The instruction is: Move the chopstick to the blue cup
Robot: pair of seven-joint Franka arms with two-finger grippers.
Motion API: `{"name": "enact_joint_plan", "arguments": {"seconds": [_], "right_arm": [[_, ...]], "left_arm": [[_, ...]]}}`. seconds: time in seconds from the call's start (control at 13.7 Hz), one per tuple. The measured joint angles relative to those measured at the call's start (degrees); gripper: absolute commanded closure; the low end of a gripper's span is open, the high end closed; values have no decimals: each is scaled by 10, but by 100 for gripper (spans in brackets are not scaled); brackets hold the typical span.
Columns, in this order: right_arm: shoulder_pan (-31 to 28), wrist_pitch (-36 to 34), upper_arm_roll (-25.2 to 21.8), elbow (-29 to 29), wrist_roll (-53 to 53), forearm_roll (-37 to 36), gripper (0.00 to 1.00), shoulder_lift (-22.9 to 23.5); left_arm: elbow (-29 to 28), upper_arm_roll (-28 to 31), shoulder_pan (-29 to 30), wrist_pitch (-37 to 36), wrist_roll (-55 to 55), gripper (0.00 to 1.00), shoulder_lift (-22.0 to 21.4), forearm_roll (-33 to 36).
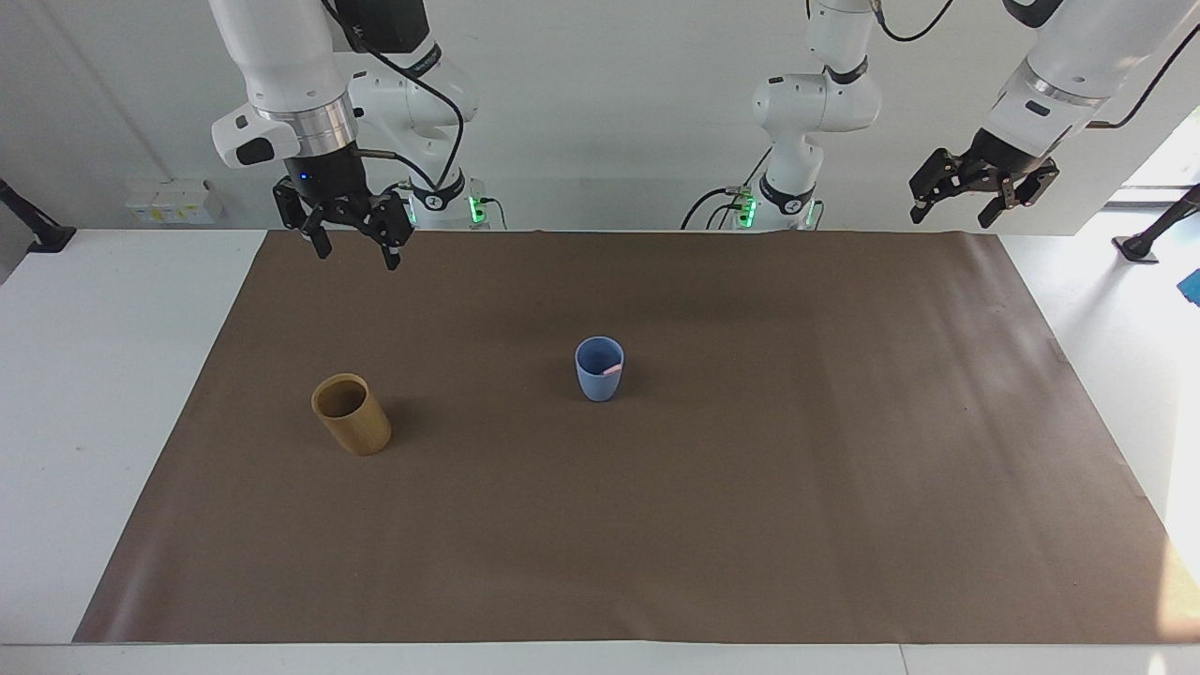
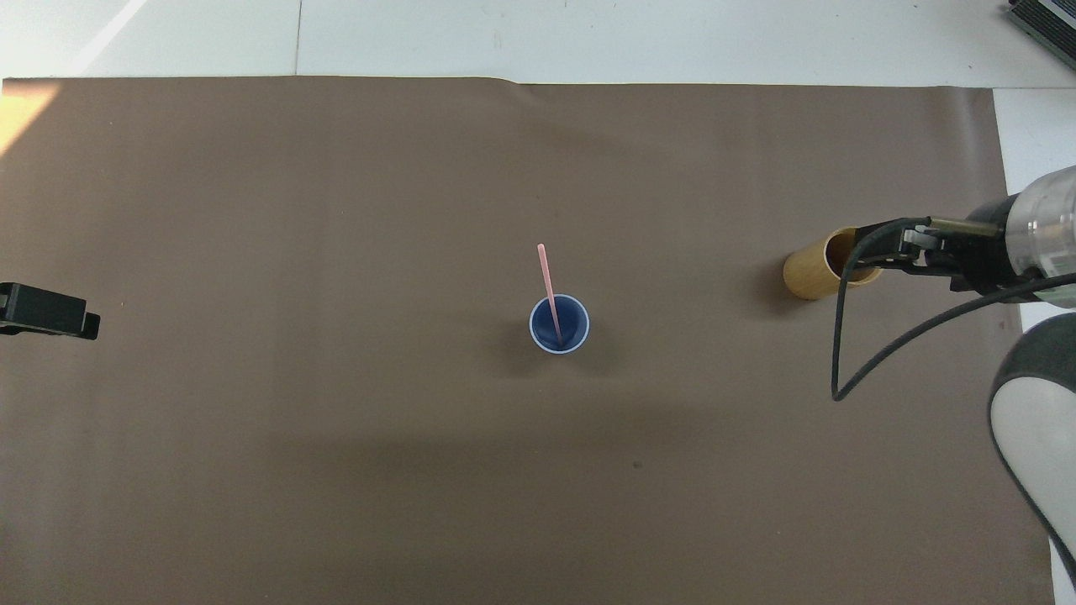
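Observation:
The light blue cup (image 1: 599,368) (image 2: 559,323) stands upright mid-mat. The pale pink chopstick (image 2: 547,281) stands in it, leaning on the rim with its upper end tilted away from the robots; in the facing view only its pink tip (image 1: 611,370) shows at the rim. My right gripper (image 1: 356,255) (image 2: 904,250) hangs open and empty, high over the mat at the right arm's end, well clear of the cup. My left gripper (image 1: 952,217) (image 2: 50,311) waits open, raised at the left arm's end.
A tan-brown cylindrical cup (image 1: 352,413) (image 2: 820,269) stands on the brown mat (image 1: 750,487) toward the right arm's end; in the overhead view the raised right gripper and its cable overlap it. White tabletop (image 1: 112,375) borders the mat.

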Motion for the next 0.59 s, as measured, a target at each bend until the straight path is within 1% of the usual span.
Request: {"name": "enact_joint_plan", "arguments": {"seconds": [0.22,0.37,0.59], "right_arm": [[-3,-30,0,20,0,21,0,7],[-4,-35,0,34,-6,29,0,16],[-10,-35,-1,36,-21,29,0,20]], "left_arm": [[0,0,0,0,0,0,0,0],[0,0,0,0,0,0,0,0],[0,0,0,0,0,0,0,0]]}}
